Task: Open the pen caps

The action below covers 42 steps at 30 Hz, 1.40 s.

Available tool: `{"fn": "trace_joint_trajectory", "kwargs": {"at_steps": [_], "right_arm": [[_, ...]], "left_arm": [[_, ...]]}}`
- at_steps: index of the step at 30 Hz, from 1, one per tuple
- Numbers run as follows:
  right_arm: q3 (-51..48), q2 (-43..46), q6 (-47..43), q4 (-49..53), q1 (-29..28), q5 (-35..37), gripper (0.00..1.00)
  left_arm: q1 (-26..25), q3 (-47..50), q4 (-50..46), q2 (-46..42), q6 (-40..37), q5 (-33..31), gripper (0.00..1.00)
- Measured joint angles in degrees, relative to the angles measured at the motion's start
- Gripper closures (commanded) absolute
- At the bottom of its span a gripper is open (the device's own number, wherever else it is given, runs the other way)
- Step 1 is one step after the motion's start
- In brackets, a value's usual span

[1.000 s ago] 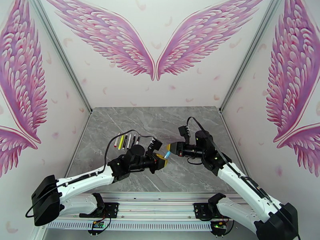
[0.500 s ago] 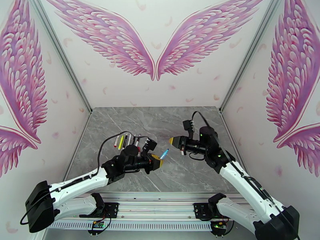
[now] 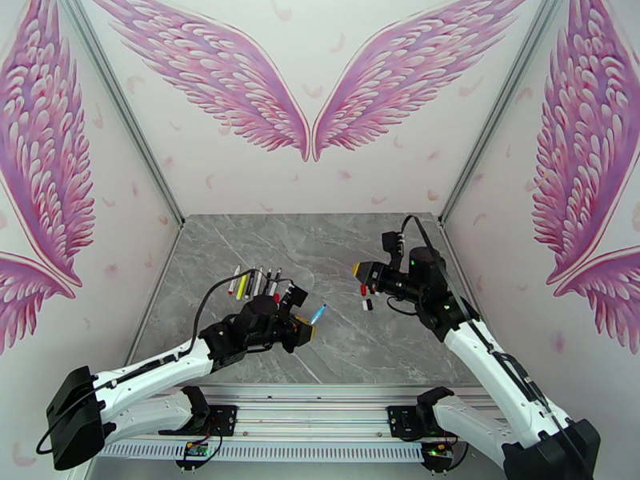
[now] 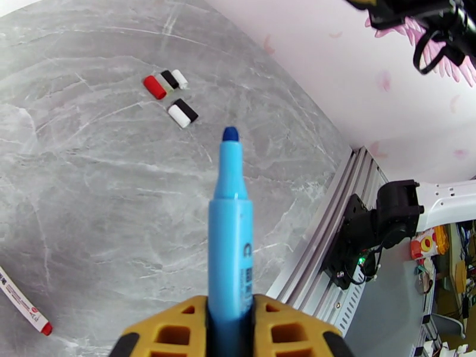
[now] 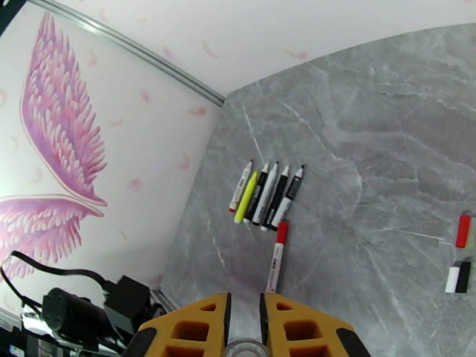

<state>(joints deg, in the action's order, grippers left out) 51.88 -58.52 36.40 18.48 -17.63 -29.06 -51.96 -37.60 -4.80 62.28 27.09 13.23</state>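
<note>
1. Grip on the left looks sound to me: the left gripper [image 4: 229, 316] is clamped narrow on the barrel of the blue pen [image 4: 229, 233], and the pen's bare felt tip points out over the table [image 3: 320, 242].
2. The right gripper [image 5: 244, 301] hangs above the right half of the table with its fingers pinched close. A small clear cap [image 5: 244, 347] sits deep between them, and I take it for the blue pen's own.
3. The loose caps [image 4: 183, 112], red, black and white, lie huddled on the marble near the right gripper. That looks like the drop spot.
4. The step in hand, as I judge it, is the put-down. The right arm should come low over that huddle before letting go, or the cap will bounce and roll.
5. The left arm should carry the blue pen to the row of pens [image 5: 266, 194] on the left half of the table and turn it parallel to them. It should lay the pen flat beside the end one and only then release. Let go at a tilt, the pen will roll.
6. The inked tip should be kept off the marble and off the other barrels on the way.
7. One red-capped pen [image 5: 275, 260] lies apart, just beside the row, and probably comes next.
</note>
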Motion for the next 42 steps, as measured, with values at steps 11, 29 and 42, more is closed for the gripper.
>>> {"fn": "trace_joint_trajectory", "kwargs": {"at_steps": [11, 29, 42], "right_arm": [[-0.7, -0.5, -11.1, 17.9, 0.0, 6.8, 0.85], [-3.1, -14.3, -16.4, 23.6, 0.0, 18.0, 0.85], [1.2, -27.3, -19.7, 22.2, 2.6, 25.0, 0.83]], "left_arm": [[2.2, 1.2, 0.9, -1.5, 3.0, -6.8, 0.96], [3.2, 1.5, -0.5, -2.6, 3.3, -12.5, 0.96], [3.2, 1.6, -0.4, -1.0, 3.3, -11.0, 0.95]]}}
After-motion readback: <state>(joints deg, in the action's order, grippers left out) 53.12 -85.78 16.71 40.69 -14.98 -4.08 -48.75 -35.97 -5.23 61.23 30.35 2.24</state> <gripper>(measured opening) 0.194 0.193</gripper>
